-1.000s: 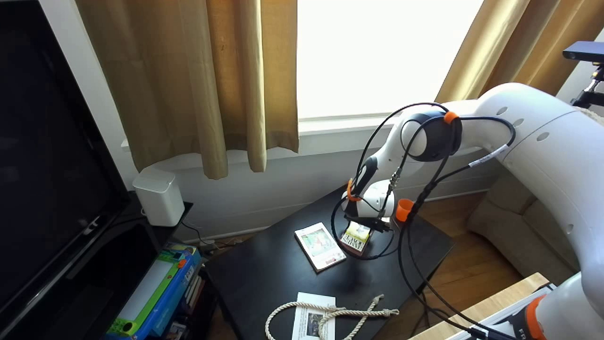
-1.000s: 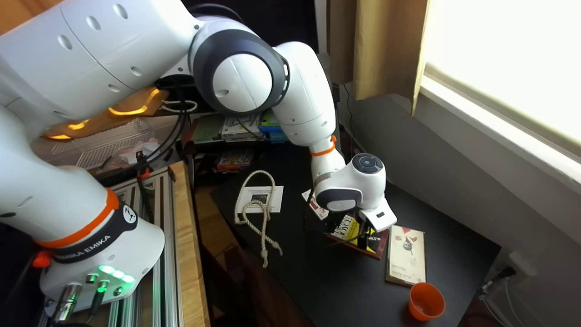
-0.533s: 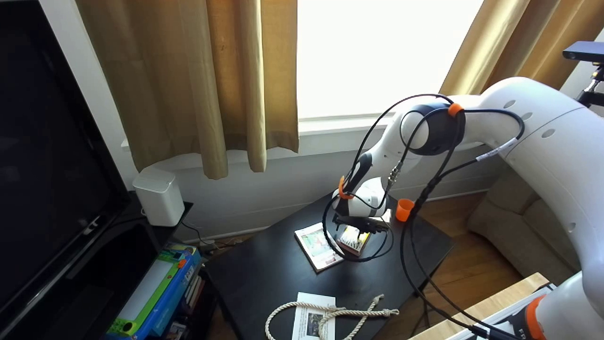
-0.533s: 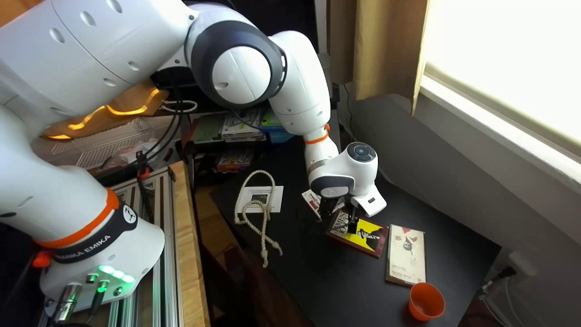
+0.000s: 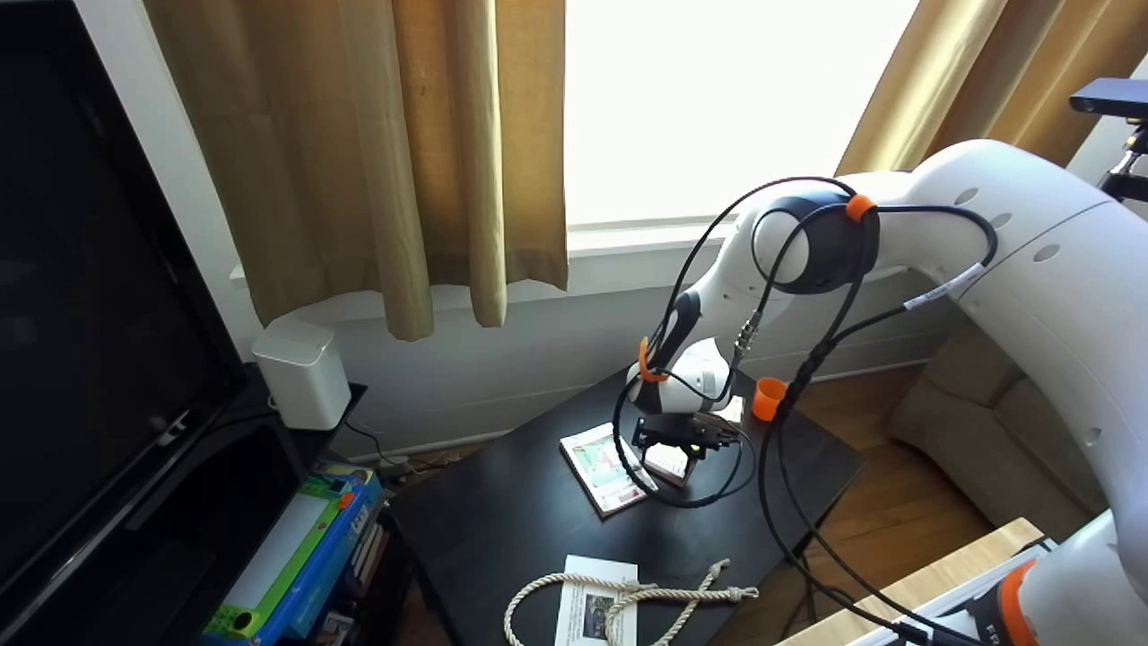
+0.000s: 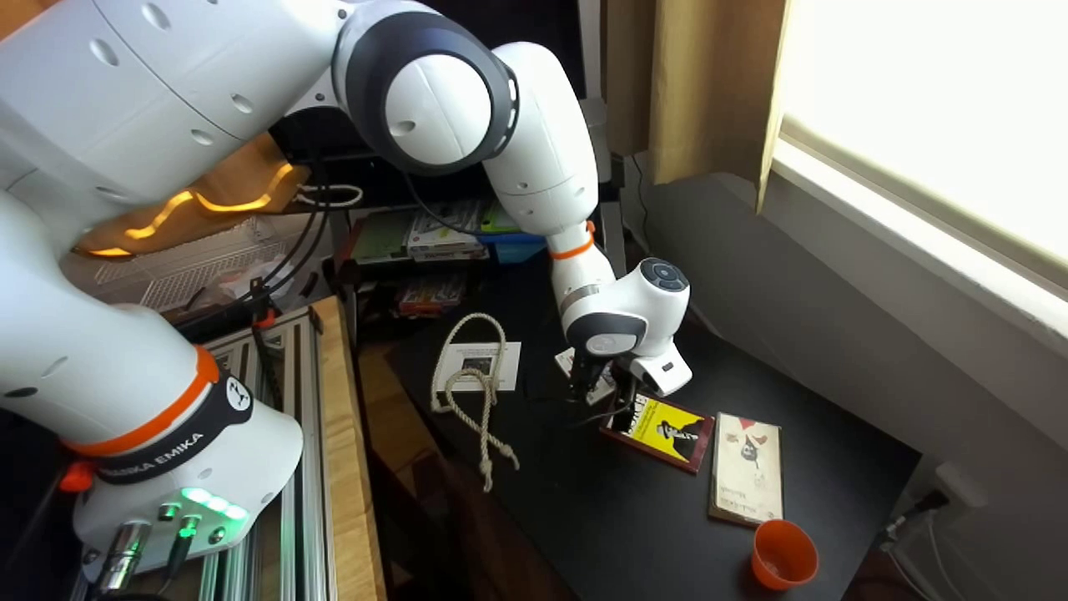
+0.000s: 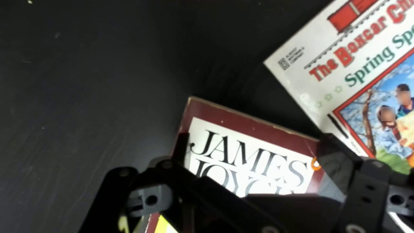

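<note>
My gripper (image 7: 254, 147) stands open above one end of a maroon book (image 7: 223, 152) with "JAMES JOYCE" on a white panel. In the wrist view its fingertips appear near the book's two long sides; whether they touch it I cannot tell. The lower part of the cover is hidden behind the gripper. In an exterior view the book (image 6: 667, 430) lies flat on the dark table, its yellow picture showing. A white Boxcar Children book (image 7: 359, 61) lies close beside it, near the right finger. Beyond the other side is a cream book (image 6: 747, 467).
An orange cup (image 6: 784, 555) stands near the cream book at the table's end. A rope (image 5: 682, 594) lies over a white sheet (image 5: 592, 574) at the opposite end. Black cables (image 5: 628, 449) loop around the wrist. The window wall (image 6: 876, 334) borders the table (image 5: 502, 502).
The gripper has shifted from the middle of the maroon book toward its lettered end, uncovering more of the yellow picture. It stayed open. The books, cup and rope have not moved.
</note>
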Robot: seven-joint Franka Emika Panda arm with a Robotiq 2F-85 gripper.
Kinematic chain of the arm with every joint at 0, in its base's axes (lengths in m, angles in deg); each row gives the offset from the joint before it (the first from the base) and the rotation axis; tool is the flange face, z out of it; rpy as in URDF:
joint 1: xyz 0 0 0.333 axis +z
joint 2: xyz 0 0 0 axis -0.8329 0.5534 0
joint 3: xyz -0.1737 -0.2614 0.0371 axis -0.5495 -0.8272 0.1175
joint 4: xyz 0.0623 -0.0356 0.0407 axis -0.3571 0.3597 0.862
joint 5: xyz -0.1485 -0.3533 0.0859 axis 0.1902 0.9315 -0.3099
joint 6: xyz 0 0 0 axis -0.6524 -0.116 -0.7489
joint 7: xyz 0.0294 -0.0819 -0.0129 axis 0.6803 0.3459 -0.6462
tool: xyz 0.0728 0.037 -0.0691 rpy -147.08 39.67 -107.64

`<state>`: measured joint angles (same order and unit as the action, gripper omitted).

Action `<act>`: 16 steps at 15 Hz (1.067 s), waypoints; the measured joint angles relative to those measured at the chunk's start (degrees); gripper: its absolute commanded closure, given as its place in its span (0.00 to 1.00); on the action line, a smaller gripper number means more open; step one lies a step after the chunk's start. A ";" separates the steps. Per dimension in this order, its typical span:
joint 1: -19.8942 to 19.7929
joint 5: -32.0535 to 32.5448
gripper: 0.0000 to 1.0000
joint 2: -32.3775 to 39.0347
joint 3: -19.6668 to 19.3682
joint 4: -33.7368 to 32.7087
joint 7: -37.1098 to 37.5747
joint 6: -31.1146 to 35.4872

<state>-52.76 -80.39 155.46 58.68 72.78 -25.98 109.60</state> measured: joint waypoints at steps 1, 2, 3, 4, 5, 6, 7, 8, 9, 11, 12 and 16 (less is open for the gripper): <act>-0.13 0.00 0.00 0.09 0.01 -0.03 -0.07 0.09; -0.27 0.00 0.00 0.09 0.08 -0.07 -0.19 0.22; -0.47 0.00 0.00 0.09 0.26 -0.09 -0.40 0.61; -0.77 -0.02 0.00 0.09 0.54 -0.12 -0.66 1.24; -1.16 -0.02 0.00 0.07 0.94 -0.17 -0.90 1.95; -1.52 -0.02 0.00 0.04 1.28 -0.23 -1.08 2.43; -1.74 -0.02 0.00 0.03 1.42 -0.31 -1.10 2.92; -1.91 -0.03 0.00 0.04 1.45 -0.43 -1.10 3.13; -2.13 -0.06 0.00 0.06 1.50 -0.54 -1.10 3.14; -2.45 -0.08 0.00 0.39 1.51 -1.00 -1.07 3.15; -2.60 -0.11 0.00 0.68 1.55 -1.31 -1.05 3.15; -3.15 -0.13 0.00 1.81 1.95 -2.68 -0.99 3.15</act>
<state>-55.91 -80.53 157.27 60.62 70.10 -26.97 112.75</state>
